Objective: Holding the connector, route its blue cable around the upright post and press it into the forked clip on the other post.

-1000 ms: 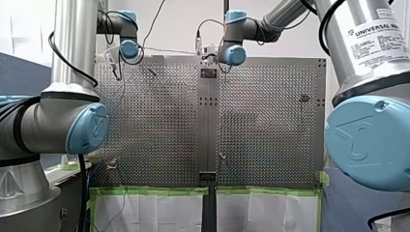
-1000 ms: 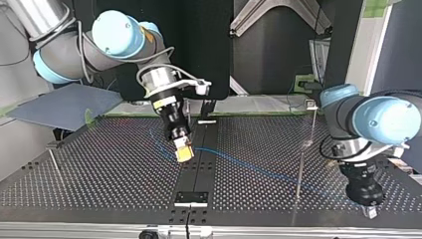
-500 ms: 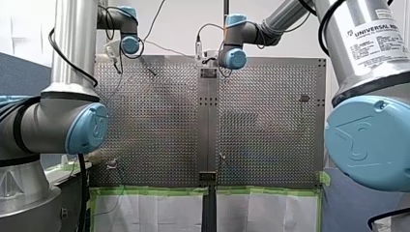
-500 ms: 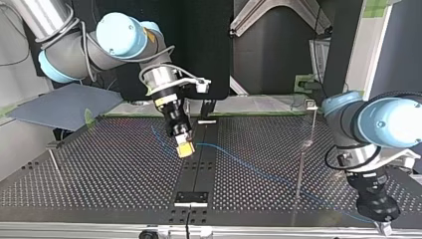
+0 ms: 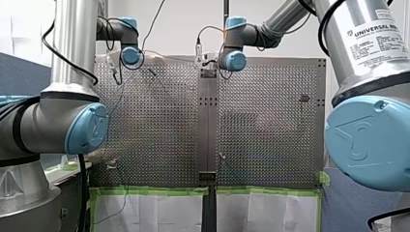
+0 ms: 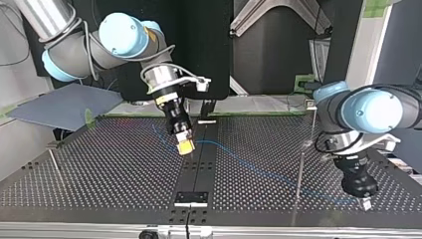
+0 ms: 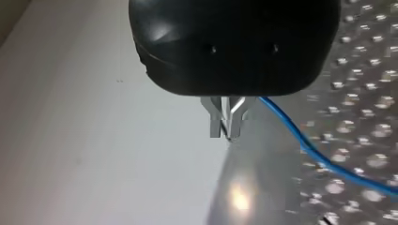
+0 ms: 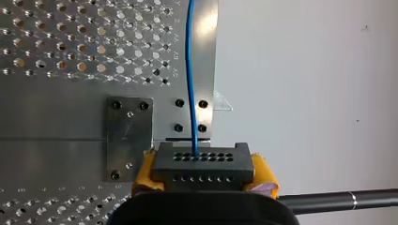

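Observation:
In the top view my right gripper point(image 6: 185, 145) hangs tilted over the table's dark centre strip, its yellow pads point(image 8: 146, 174) shut on a dark grey connector point(image 8: 202, 164) with rows of holes. A blue cable point(image 6: 259, 169) leaves the connector and runs low across the perforated table point(image 6: 99, 174) to my left gripper point(image 6: 366, 203) near the front edge at that view's right. The left wrist view shows the metal fingers point(image 7: 215, 123) shut on the cable point(image 7: 328, 159). A thin upright post point(image 6: 300, 174) stands just beside the cable, between the two grippers.
Another thin post point(image 6: 53, 162) stands at the top view's left, and one with a small head point(image 6: 311, 105) at the far right edge. A small plate point(image 6: 191, 198) with a pin sits on the centre strip near the front edge. A black rod point(image 8: 338, 200) lies beside my right gripper.
My left gripper dipped toward the table's front edge in the top view, then came back up and slightly leftward. My right gripper moved a little away from that edge with the connector.

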Tool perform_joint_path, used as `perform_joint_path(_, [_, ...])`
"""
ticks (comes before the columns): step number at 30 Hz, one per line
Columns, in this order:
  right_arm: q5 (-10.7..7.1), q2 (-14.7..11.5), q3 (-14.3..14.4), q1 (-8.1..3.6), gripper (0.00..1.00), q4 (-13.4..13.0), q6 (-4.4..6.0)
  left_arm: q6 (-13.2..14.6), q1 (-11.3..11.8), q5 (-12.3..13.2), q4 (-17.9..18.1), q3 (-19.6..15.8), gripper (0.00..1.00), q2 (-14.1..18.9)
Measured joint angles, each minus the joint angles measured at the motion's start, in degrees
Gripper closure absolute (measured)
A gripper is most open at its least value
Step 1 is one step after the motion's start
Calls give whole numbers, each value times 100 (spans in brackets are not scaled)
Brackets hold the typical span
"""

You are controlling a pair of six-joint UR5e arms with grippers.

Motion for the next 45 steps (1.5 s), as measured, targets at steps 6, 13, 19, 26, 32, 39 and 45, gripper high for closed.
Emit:
perform_joint_path(6, [22,7,84,0,100,-113,14,119,-27,-6,33,-230,90,1])
perform_joint_path(13, [53,11,210,0,100,-245,21,240,-60,24,187,-590,90,-5])
perform_joint_path(19, [71,19,334,0,100,-378,31,253,-80,70,311,-710,90,-117])
perform_joint_path(26, [102,33,436,-21,100,-497,35,258,-102,146,371,-709,90,-309])
perform_joint_path(32, [96,75,476,-81,100,-573,35,259,-111,187,426,-679,90,-364])
perform_joint_path(39, [71,153,471,-153,100,-616,47,264,-117,224,433,-638,90,-498])
perform_joint_path(45, [64,312,429,-285,100,-662,57,294,-141,258,437,-624,90,-587])
